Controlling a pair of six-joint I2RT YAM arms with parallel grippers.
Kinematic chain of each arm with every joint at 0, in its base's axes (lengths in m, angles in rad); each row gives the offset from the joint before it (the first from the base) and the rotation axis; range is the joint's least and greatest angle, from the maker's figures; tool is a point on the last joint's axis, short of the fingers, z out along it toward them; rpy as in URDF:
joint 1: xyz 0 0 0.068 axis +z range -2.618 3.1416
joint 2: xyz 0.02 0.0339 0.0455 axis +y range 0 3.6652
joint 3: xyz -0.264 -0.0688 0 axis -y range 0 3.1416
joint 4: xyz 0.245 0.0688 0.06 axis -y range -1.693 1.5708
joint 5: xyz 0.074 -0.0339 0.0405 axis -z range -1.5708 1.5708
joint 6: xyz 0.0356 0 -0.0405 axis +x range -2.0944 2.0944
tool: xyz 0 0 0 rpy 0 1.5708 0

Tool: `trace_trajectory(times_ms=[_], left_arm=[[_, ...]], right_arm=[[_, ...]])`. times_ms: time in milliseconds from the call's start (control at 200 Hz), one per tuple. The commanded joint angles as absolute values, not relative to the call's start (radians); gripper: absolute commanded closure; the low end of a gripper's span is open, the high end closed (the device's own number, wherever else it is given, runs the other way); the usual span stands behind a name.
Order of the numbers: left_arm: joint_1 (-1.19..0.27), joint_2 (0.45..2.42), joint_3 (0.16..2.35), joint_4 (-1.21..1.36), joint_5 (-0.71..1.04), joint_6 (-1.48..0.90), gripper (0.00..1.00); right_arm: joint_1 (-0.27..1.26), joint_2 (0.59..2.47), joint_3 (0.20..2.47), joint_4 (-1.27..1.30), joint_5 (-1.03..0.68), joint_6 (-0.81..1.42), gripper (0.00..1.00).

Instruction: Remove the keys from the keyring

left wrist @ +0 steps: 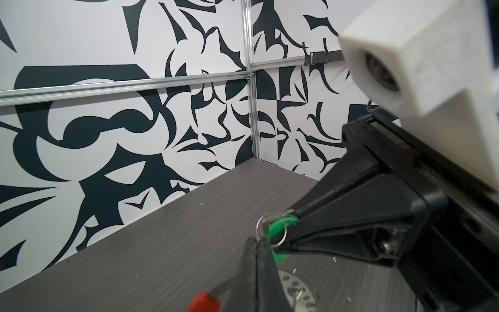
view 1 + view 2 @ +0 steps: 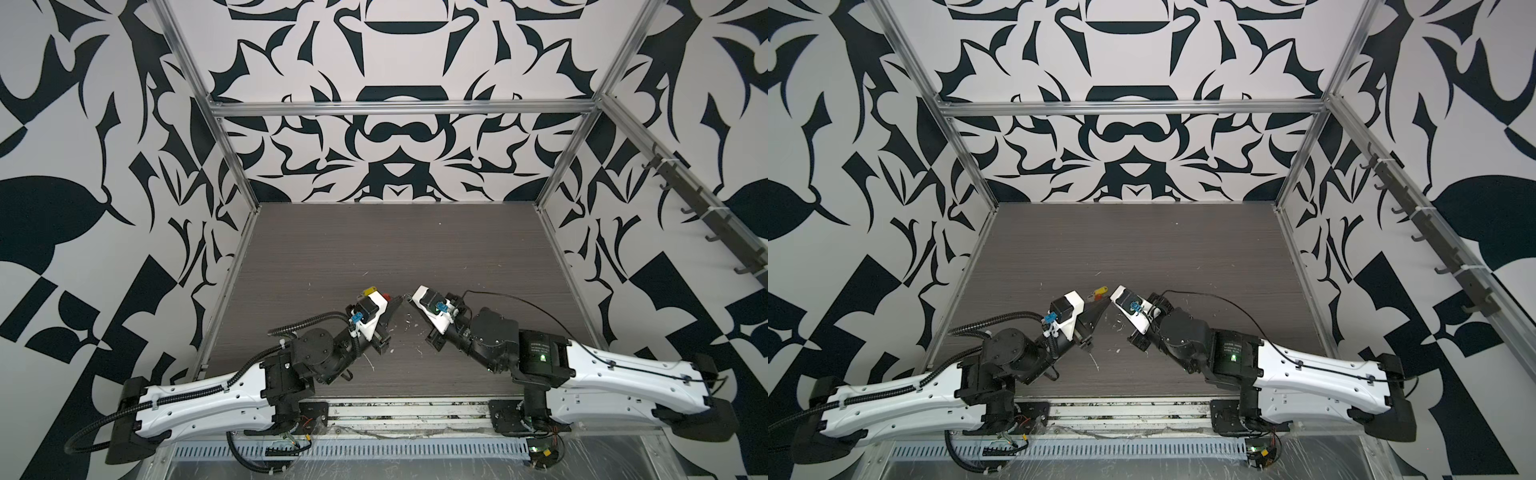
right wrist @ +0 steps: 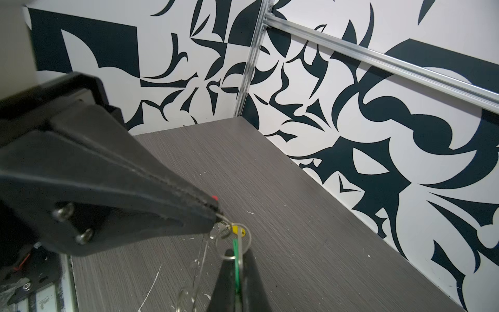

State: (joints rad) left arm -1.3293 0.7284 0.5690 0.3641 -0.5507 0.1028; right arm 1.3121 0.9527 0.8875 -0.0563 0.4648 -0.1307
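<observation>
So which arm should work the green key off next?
Right. The right end effector is shut on the green key, so it can draw it along; the left end effector is shut on the keyring and looks best holding that steady.

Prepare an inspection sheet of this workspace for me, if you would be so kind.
Surface: dark wood-grain table, flat.
Job's things: keyring held up between the grippers; green tag and yellow tag apparently not yet off it.
Clutter: white flecks scattered on the table.
Grippers: left gripper shut on the keyring's wire; right gripper shut on the green tag.
Cables: black conduit along the left arm; thin black cable arching over the right arm; both clear of the tags.
Surroundings: black-and-white patterned walls, aluminium frame, hook rail on the right.
</observation>
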Motion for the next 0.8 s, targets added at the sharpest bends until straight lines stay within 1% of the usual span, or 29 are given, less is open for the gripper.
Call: trace_trajectory(times_ms=[0, 335, 795], left_arm=[[-1.327, 0.728, 0.613, 0.356, -0.649, 0.075, 1.0], [-1.328, 0.782, 0.673, 0.287, -0.809, 0.032, 1.0], [-1.326, 0.793, 0.698, 0.255, -0.93, 0.011, 1.0]], right_arm=[[1.321, 0.933, 0.936, -0.032, 0.488, -0.124, 1.0], [1.333, 0.925, 0.934, -0.044, 0.509, -0.112, 1.0], [1.348, 0.907, 0.918, -0.078, 0.547, -0.083, 1.0]])
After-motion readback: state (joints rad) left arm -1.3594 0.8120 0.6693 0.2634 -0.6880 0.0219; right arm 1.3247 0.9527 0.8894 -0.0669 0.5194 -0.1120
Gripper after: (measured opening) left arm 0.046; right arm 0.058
